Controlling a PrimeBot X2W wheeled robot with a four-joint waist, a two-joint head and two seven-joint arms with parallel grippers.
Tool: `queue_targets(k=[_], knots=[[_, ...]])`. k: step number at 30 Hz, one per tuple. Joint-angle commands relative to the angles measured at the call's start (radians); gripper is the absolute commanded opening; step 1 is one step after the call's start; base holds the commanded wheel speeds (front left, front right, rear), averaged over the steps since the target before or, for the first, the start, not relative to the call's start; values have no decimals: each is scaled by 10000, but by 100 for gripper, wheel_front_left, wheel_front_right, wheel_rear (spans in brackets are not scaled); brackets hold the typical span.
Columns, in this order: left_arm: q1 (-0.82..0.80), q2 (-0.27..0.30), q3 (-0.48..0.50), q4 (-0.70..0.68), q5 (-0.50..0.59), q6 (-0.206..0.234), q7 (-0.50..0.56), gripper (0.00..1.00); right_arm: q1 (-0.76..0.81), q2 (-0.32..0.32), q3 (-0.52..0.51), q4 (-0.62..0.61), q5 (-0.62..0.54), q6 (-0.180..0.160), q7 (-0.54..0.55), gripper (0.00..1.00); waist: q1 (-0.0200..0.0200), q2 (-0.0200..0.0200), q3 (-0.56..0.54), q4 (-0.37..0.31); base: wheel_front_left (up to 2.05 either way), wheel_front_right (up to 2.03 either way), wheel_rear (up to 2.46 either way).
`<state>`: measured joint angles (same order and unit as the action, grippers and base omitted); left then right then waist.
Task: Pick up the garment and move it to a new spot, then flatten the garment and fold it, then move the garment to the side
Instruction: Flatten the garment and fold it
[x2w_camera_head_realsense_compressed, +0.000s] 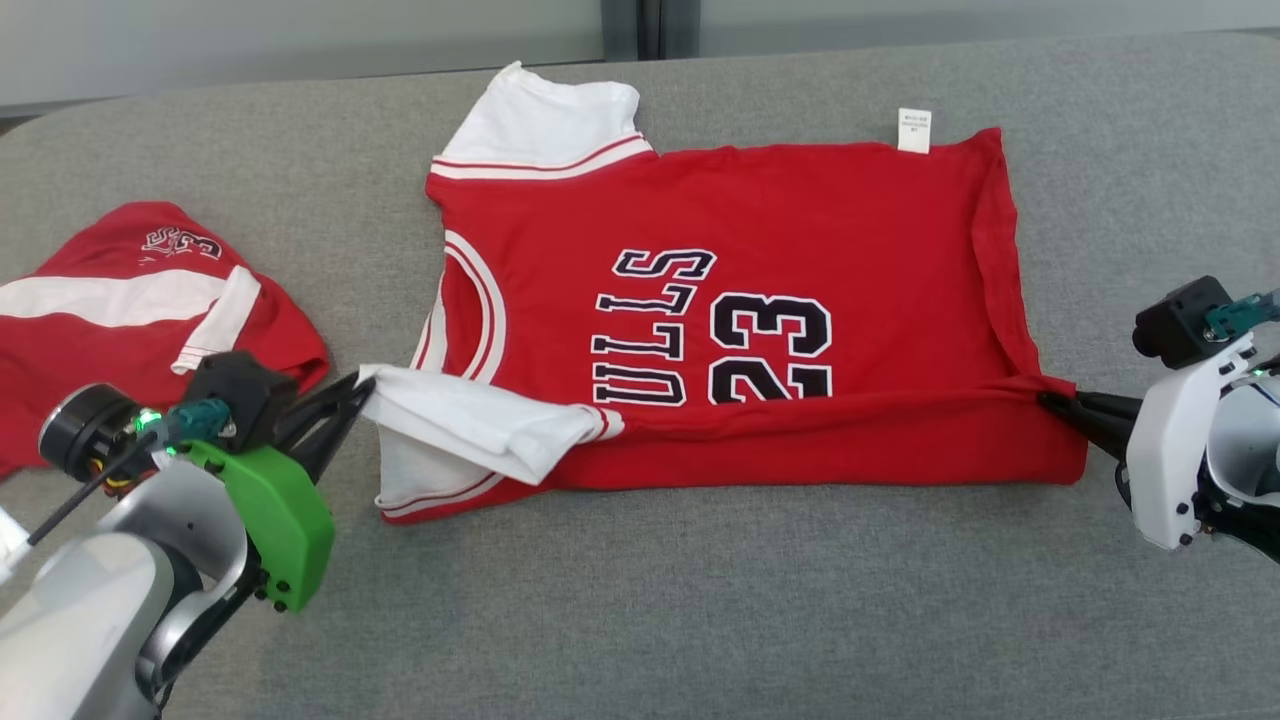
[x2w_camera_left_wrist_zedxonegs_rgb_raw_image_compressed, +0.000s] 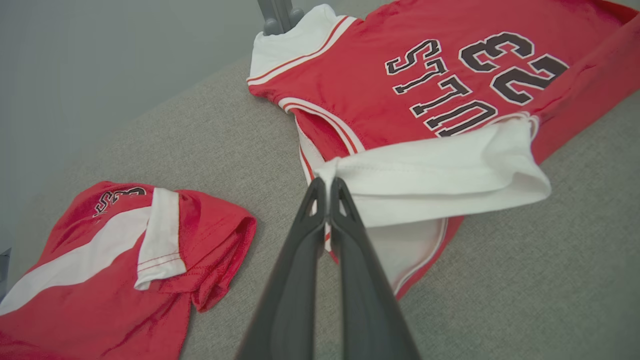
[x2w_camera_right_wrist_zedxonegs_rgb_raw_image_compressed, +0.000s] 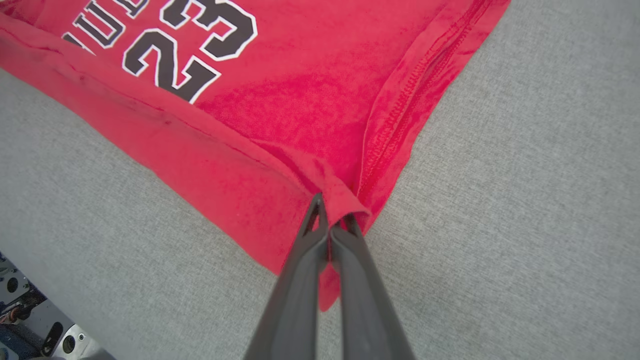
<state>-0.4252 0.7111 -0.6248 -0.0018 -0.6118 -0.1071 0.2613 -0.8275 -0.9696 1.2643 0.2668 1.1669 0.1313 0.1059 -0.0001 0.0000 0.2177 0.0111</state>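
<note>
We look down on a broad grey upholstered surface (x2w_camera_head_realsense_compressed: 700, 620) that takes up most of the head view, with a pale wall (x2w_camera_head_realsense_compressed: 300, 40) along the top edge. The garment, a red jersey (x2w_camera_head_realsense_compressed: 880, 250) printed with dark letters and the number 23, lies spread at the centre of that view. Its near edge is turned over into a long red fold along its lower side. A second red and white garment (x2w_camera_head_realsense_compressed: 110, 310) lies bunched at the left edge, apart from the jersey and just above our left arm.

Our left gripper (x2w_camera_head_realsense_compressed: 362, 385) sits at the lower left, its fingers pressed together on the corner of the jersey's white sleeve (x2w_camera_head_realsense_compressed: 480, 425), which is drawn across the red cloth at lower centre. Our right gripper (x2w_camera_head_realsense_compressed: 1050, 400) comes in from the right edge, its fingers closed on the lower right corner of the fold.

The left wrist view shows the left gripper (x2w_camera_left_wrist_zedxonegs_rgb_raw_image_compressed: 327, 182) pinching the sleeve (x2w_camera_left_wrist_zedxonegs_rgb_raw_image_compressed: 440, 170) at its tip, the sleeve lifted in a loose loop, and the second garment (x2w_camera_left_wrist_zedxonegs_rgb_raw_image_compressed: 100, 270) at lower left. The right wrist view shows red cloth puckered between the tips of the right gripper (x2w_camera_right_wrist_zedxonegs_rgb_raw_image_compressed: 330, 205), beside the stitched hem (x2w_camera_right_wrist_zedxonegs_rgb_raw_image_compressed: 415, 85). In the head view we also see a small white label (x2w_camera_head_realsense_compressed: 914, 130) at the jersey's upper right edge.
</note>
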Motion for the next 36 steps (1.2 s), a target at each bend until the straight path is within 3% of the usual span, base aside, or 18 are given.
queue_targets(k=[1, 16, 17, 18, 19, 20, 23, 27, 32, 36], knots=[[-347, -157, 15, 290, 18, -53, -9, 0, -196, 126, 10, 125, -46, -10, 45, 0, 1, 0, 425, -207, 0, 0, 0], [-2077, -1032, -340, 2580, 127, -164, -492, 0, -955, 1195, 51, 1161, 96, -10, -628, 0, 1, 0, 942, -372, 0, 0, 0], [-2171, -1088, -350, 2679, 145, -170, -564, 17, -1033, 1228, 43, 1254, 154, -10, -695, 0, 1, 0, 966, -363, 0, 0, 0], [-2243, -1133, -326, 2787, 177, -142, -634, 38, -1083, 1236, 43, 1336, 169, -10, -777, 25, 1, 0, 981, -353, 0, 0, 0], [-2331, -1172, -281, 2909, 277, -32, -796, 85, -1076, 1254, 39, 1467, 249, -10, -806, 100, 1, 0, 992, -341, 0, 0, 0], [-2358, -1242, -244, 3016, 264, 26, -911, 100, -1093, 1284, 49, 1576, 243, -10, -859, 100, 1, 0, 990, -330, 0, 0, 0], [-2409, -1481, -147, 3294, 216, 162, -1281, 100, -1126, 1376, -58, 1887, 415, -10, -1094, 100, 1, 0, 924, -288, 0, 0, 0], [-2145, -1935, 368, 3563, -174, 678, -2169, 100, -842, 1442, -384, 2439, 808, -10, -1837, 100, 1, 0, 690, -189, 0, 0, 0], [-1592, -2483, 786, 3559, -503, 1135, -3336, 100, -200, 1529, -1266, 3032, 1781, -10, -3160, 100, 1, 0, 241, -26, 0, 0, 0], [-946, -3020, 1259, 3412, -856, 1591, -4438, 100, 286, 1638, -2198, 3127, 1750, -10, -3686, 100, 1, 0, -148, 37, 0, 0, 0]])
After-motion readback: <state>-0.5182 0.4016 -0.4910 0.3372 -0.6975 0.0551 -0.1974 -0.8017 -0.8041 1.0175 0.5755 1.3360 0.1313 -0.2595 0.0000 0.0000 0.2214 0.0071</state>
